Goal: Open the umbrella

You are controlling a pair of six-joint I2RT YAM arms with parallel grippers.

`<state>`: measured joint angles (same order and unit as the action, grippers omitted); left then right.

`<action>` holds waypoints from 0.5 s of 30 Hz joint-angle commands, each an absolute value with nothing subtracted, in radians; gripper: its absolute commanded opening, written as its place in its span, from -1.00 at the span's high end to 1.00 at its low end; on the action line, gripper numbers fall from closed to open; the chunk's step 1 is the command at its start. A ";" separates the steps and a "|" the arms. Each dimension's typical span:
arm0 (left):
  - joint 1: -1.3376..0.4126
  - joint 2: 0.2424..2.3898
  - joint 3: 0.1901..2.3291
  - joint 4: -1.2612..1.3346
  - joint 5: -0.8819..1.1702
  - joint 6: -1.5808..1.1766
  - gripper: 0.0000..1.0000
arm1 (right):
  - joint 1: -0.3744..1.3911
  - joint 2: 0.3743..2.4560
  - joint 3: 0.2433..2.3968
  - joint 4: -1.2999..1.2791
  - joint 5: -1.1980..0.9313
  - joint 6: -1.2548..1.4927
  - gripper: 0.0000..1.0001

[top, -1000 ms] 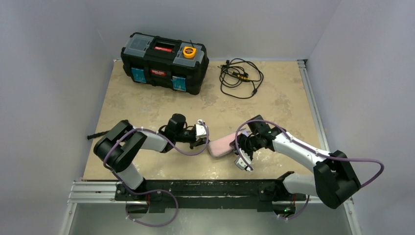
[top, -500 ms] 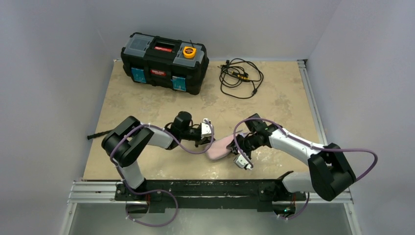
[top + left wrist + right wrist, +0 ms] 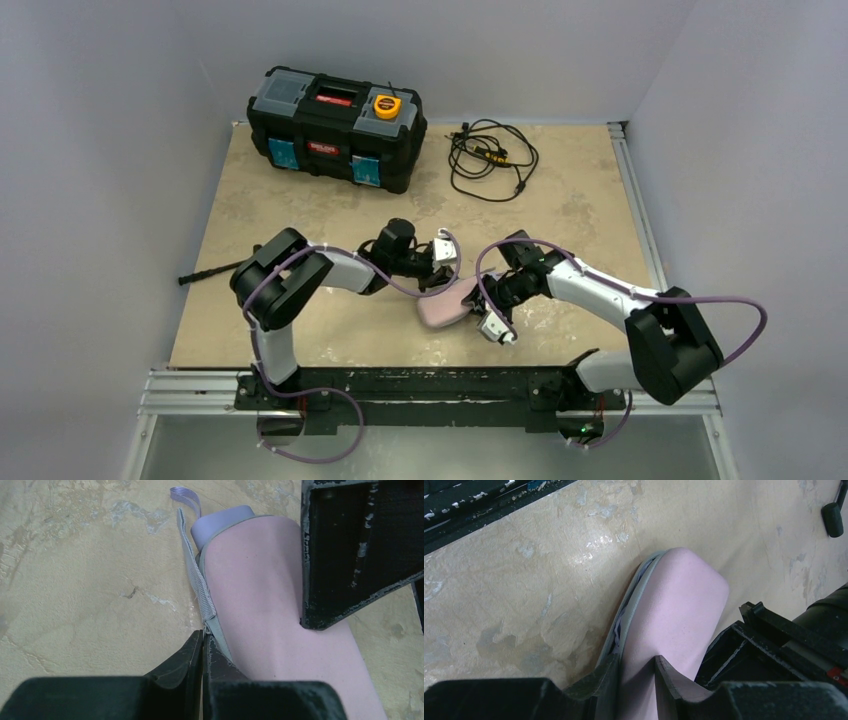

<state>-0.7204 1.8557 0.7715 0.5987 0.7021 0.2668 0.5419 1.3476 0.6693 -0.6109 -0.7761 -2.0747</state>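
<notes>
Moved: left claw [image 3: 202,649] has swung right, from clear of the umbrella [image 3: 438,306] onto it; the umbrella has stayed nearly in place with the right claw [image 3: 636,664].
Left claw: fingertips all but pressed together, pinching the near end of the grey strap [image 3: 196,575] at the case seam.
Right claw: partly open, one finger on each side of the pink case, clamping it.
Umbrella: packed, lying on the desk [image 3: 300,210], held between both claws; its lilac end [image 3: 220,522] points away from the left claw.
Claws: just beside each other, with a right-claw finger over the case, right of the left claw and nearer the robot.
Beyond both claws: toolbox [image 3: 335,128] and cable [image 3: 492,155], well apart.
</notes>
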 commanded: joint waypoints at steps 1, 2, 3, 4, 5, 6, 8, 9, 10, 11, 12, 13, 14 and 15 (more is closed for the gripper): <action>-0.749 1.857 0.892 0.710 0.653 0.233 1.00 | 0.567 1.376 0.638 -0.716 -0.780 -2.384 0.65; -0.752 1.863 0.901 0.712 0.644 0.223 1.00 | 0.565 1.375 0.638 -0.707 -0.781 -2.367 0.66; -0.750 1.865 0.909 0.711 0.627 0.199 1.00 | 0.565 1.374 0.640 -0.698 -0.784 -2.345 0.65; -0.743 1.860 0.916 0.703 0.604 0.178 0.98 | 0.565 1.372 0.643 -0.693 -0.785 -2.325 0.64; -0.728 1.850 0.917 0.694 0.587 0.152 0.65 | 0.565 1.368 0.646 -0.692 -0.784 -2.310 0.64; -0.703 1.825 0.903 0.698 0.582 0.120 0.32 | 0.563 1.362 0.645 -0.694 -0.782 -2.301 0.64; -0.637 1.767 0.865 0.715 0.582 0.060 -0.05 | 0.559 1.345 0.643 -0.682 -0.776 -2.274 0.63; -0.602 1.728 0.858 0.678 0.590 0.046 -0.40 | 0.559 1.338 0.644 -0.674 -0.776 -2.240 0.61; -0.577 1.683 0.852 0.623 0.596 0.056 -0.46 | 0.559 1.329 0.650 -0.673 -0.776 -2.209 0.59; -0.556 1.636 0.839 0.577 0.610 0.097 -0.49 | 0.558 1.320 0.658 -0.671 -0.780 -2.170 0.56; -0.541 1.582 0.819 0.538 0.630 0.132 -0.52 | 0.559 1.308 0.663 -0.663 -0.785 -2.124 0.51; -0.535 1.532 0.805 0.489 0.647 0.176 -0.55 | 0.559 1.294 0.664 -0.647 -0.782 -2.074 0.42; -0.533 1.481 0.793 0.432 0.658 0.220 -0.58 | 0.559 1.280 0.664 -0.624 -0.782 -2.015 0.31; -0.532 1.439 0.785 0.375 0.663 0.249 -0.59 | 0.559 1.265 0.665 -0.600 -0.786 -1.961 0.17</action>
